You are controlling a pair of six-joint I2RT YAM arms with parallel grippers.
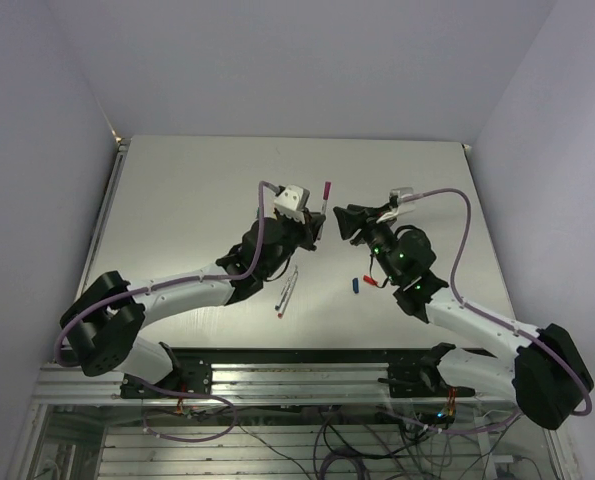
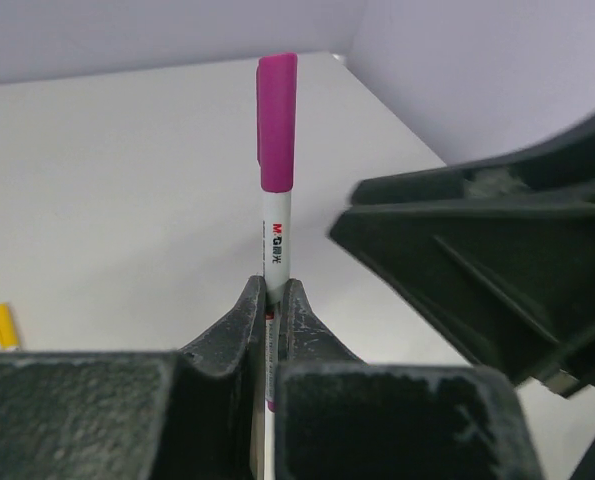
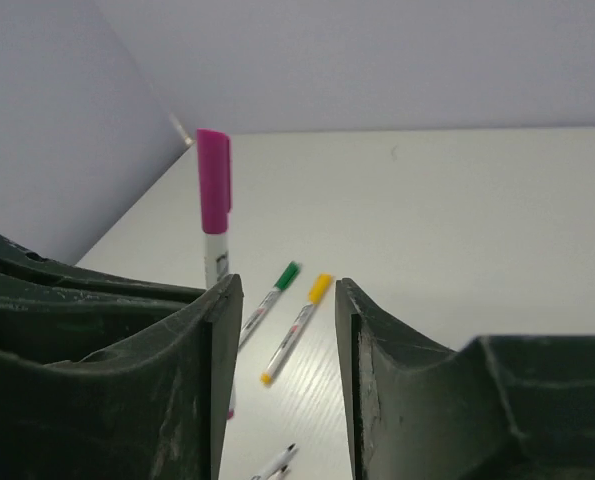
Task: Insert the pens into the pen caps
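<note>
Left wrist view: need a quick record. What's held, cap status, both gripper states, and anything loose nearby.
held: pen, upright
cap: magenta cap seated on its top end
left gripper: shut on the pen's lower barrel
right gripper: open, nothing between its fingers, beside the pen
lying loose: green-capped pen and yellow-capped pen, side by side
also loose: blue cap, beside a red cap

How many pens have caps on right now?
3: purple-capped pen upright in the left hand; green-capped pen and yellow-capped pen lying side by side on the table. Others may be hidden by the arms.
</note>
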